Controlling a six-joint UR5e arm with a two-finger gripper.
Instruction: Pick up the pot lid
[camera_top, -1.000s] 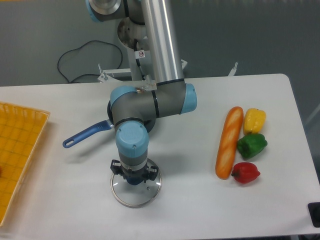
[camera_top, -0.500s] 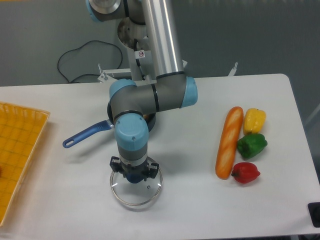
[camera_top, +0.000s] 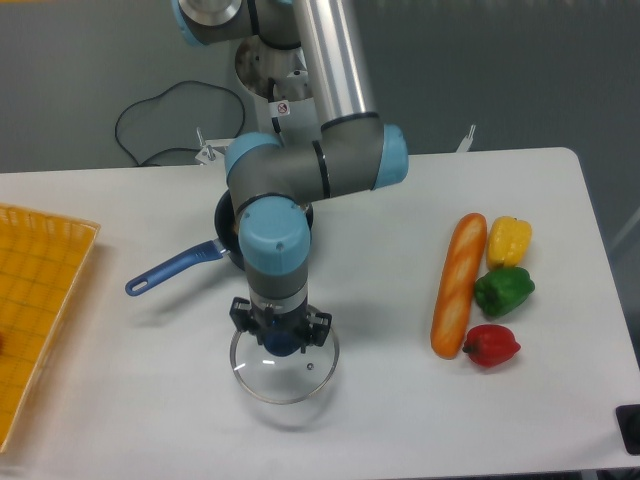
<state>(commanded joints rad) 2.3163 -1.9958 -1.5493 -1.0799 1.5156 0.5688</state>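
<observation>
The gripper (camera_top: 282, 333) points down left of the table's middle, its fingers shut on the blue knob of the pot lid (camera_top: 285, 383). Clear glass with a thin metal rim makes up the lid, which hangs roughly level in the air; a faint shadow shows on the table beneath it. The arm and gripper body cover the lid's far side.
Behind the gripper sits a dark pan with a blue handle (camera_top: 175, 268), partly hidden by the arm. A yellow basket (camera_top: 45, 300) stands at the left edge. To the right lie a baguette (camera_top: 460, 285), yellow pepper (camera_top: 509, 241), green pepper (camera_top: 503, 291) and red pepper (camera_top: 491, 345).
The arm has risen and shifted slightly right, and the lid has come up off the table with the gripper. Everything else has stayed in place.
</observation>
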